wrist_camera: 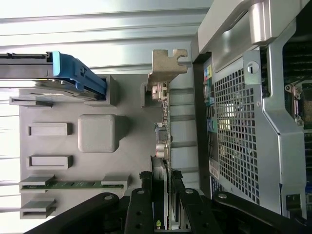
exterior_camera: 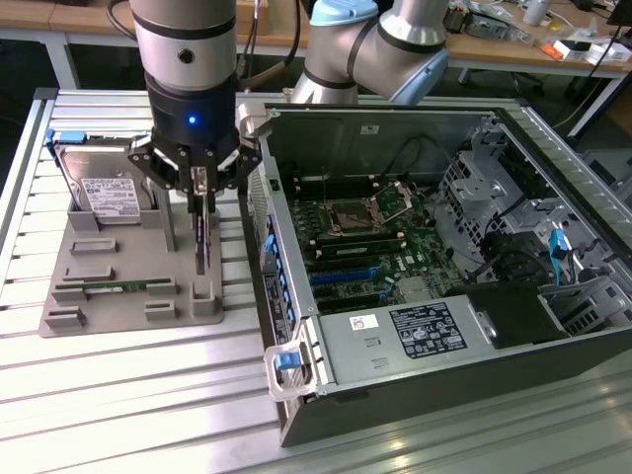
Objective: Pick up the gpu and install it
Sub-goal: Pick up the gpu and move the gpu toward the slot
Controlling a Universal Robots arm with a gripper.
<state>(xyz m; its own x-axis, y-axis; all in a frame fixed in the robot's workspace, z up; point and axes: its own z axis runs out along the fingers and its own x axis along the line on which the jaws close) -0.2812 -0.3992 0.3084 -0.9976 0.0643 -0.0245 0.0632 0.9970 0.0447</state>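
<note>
I'm standing by a slatted metal counter [exterior_camera: 118, 395]. An open computer case [exterior_camera: 395, 117] lies on its side toward the exterior view's right, with its motherboard facing up. The robot arm [exterior_camera: 188, 49] comes straight down beside the case, over a grey holder tray [exterior_camera: 128, 257] on the exterior view's left. A silver hard drive [exterior_camera: 107, 193] with blue rails stands in the back of the tray.

The gpu [exterior_camera: 201, 242] stands on edge near the tray's case-side edge, a thin black card hanging below the gripper [exterior_camera: 200, 188]. I can't tell whether its lower edge is seated in the tray's slot or has just cleared it. In the wrist view the two black fingers [wrist_camera: 145, 200] are pressed against either face of the gpu [wrist_camera: 162, 141], pinching it near one end. Its beige bracket [wrist_camera: 165, 66] is at the far end, just beside the case's outer wall. A green memory stick [exterior_camera: 114, 286] lies low in the tray, well clear of the card.

My worry is that narrow pinch. The card is long and held away from its middle, so it could swing or tilt between the fingers as it travels. A tilted card would meet the motherboard's blue slots [exterior_camera: 341, 272] crooked and jam. The bracket, being so near the case wall, could snag on the rim and twist the card loose.
</note>
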